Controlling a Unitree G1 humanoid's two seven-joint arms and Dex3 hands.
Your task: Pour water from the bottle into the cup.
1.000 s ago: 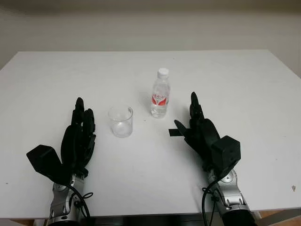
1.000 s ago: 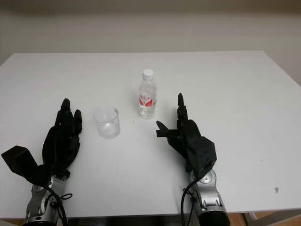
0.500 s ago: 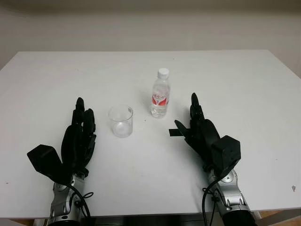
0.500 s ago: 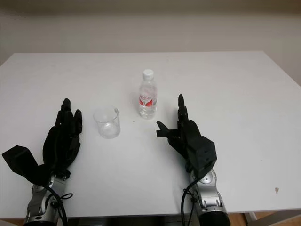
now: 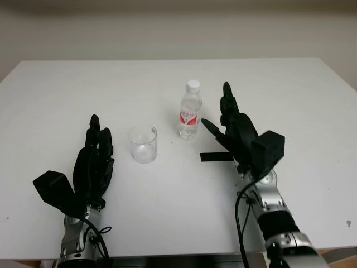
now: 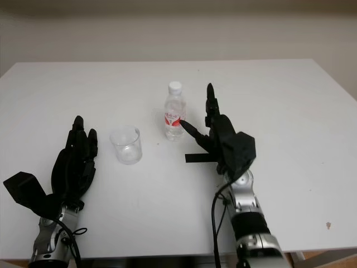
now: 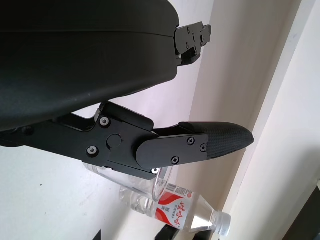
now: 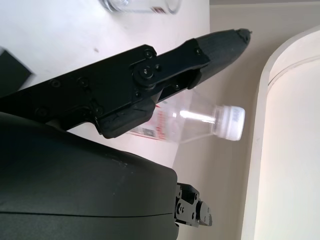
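Forward goes my right hand (image 5: 234,131), open and holding nothing, now just beside the capped bottle (image 5: 189,117) mid-table (image 5: 67,89); cup (image 5: 143,144) stands left of it; my left hand (image 5: 95,162) open near the front edge.

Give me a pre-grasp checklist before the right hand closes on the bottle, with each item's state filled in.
1. Bottle upright on the table: ok.
2. White cap on the bottle: ok for grasping, but it has to come off before pouring.
3. Right hand open, beside the bottle on its right and not touching it: ok.
4. Cup upright, mouth up, standing apart from the bottle on its left: ok.
5. Left hand open, near the cup on its left, out of the right hand's path: ok.
6. Water level in the bottle: cannot tell.
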